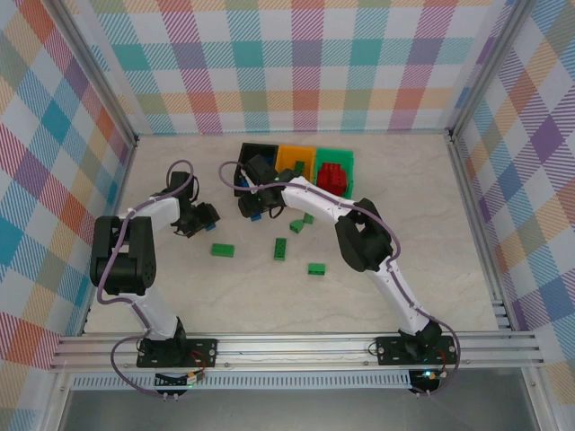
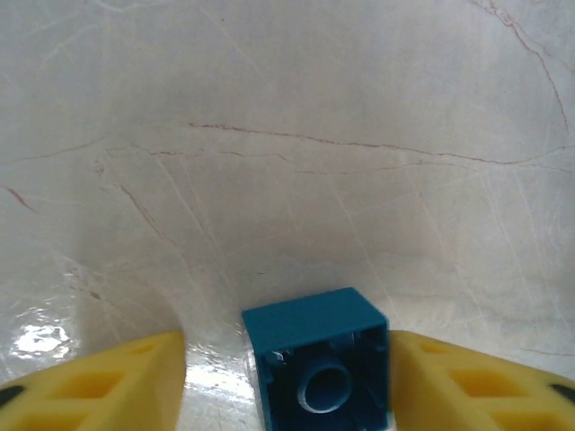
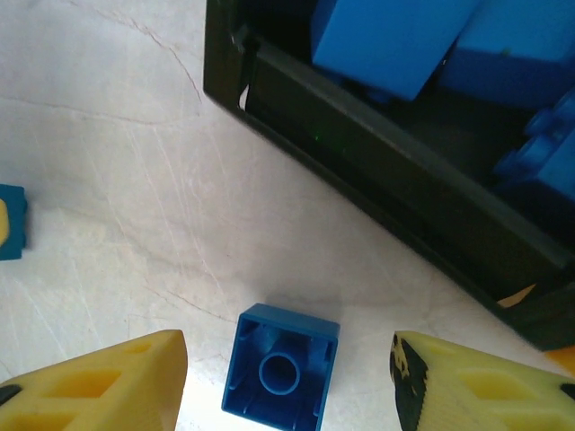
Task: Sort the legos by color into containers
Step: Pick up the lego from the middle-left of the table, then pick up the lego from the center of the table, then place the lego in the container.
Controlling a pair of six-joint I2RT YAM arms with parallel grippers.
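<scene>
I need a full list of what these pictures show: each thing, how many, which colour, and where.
table: 1, pale marble
black bin: 1, black, far centre, left end of the row
orange-yellow bin: 1, orange-yellow, middle of the row
green bin: 1, green, right end
blue bricks: several, blue, in the black bin
red bricks: several, red, in the green bin
green bricks: about 5, green, loose before the bins
loose blue bricks: 2, blue, upside down on the table
left gripper: 1, yellow fingers, open astride one blue brick
right gripper: 1, yellow fingers, open astride the other
</scene>
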